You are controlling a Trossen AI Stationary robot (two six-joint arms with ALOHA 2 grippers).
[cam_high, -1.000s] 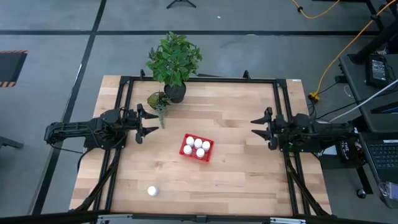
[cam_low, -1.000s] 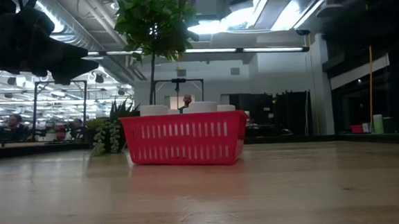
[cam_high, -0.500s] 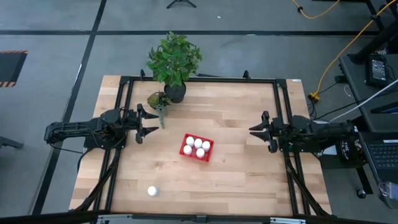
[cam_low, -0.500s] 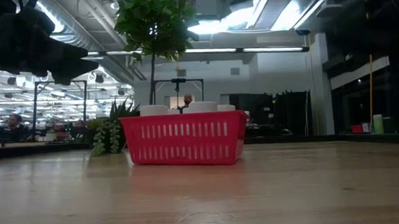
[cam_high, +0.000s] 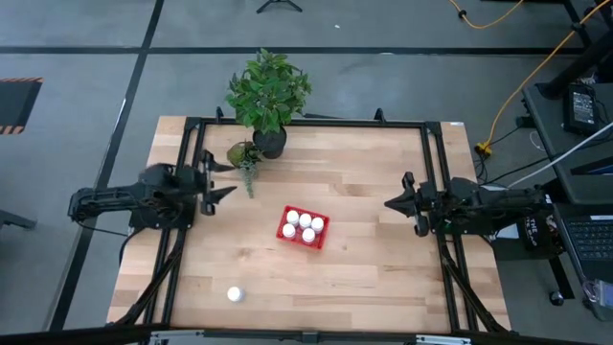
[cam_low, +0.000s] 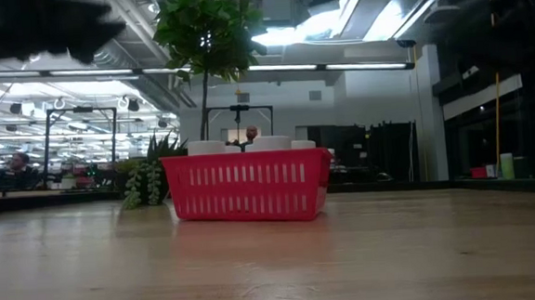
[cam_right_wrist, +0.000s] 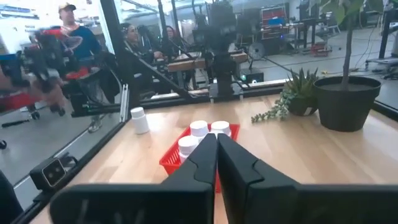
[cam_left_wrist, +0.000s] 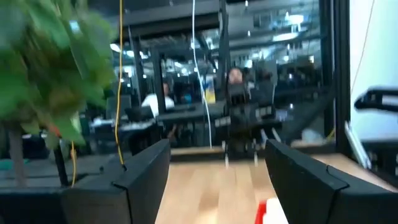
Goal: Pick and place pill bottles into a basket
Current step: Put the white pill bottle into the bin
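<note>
Five bottles (cam_high: pixel 305 225) are sitting in the basket (cam_high: pixel 303 241) mid-tabletop in the high view; one bottle (cam_high: pixel 234 294) is standing alone near the front edge, toward the left corner. Left gripper (cam_high: pixel 222 180) is hovering by the left edge, fingers parted, holding nothing. Right gripper (cam_high: pixel 390 202) is waiting by the right edge, fingers pressed together, empty.

Low view: basket (cam_low: pixel 248 186) is resting flat, white caps (cam_low: pixel 249 145) showing above its rim.

Left wrist view: fingers (cam_left_wrist: pixel 140 171) are standing apart with bare wood between them.

Right wrist view: fingers (cam_right_wrist: pixel 214 165) are meeting in front of the basket (cam_right_wrist: pixel 174 158); lone bottle (cam_right_wrist: pixel 139 119) is upright beyond it.

Judgement: bottle is probably light, stiff, smooth plastic, easily toppled. Gripping the body below the cap looks safest.
</note>
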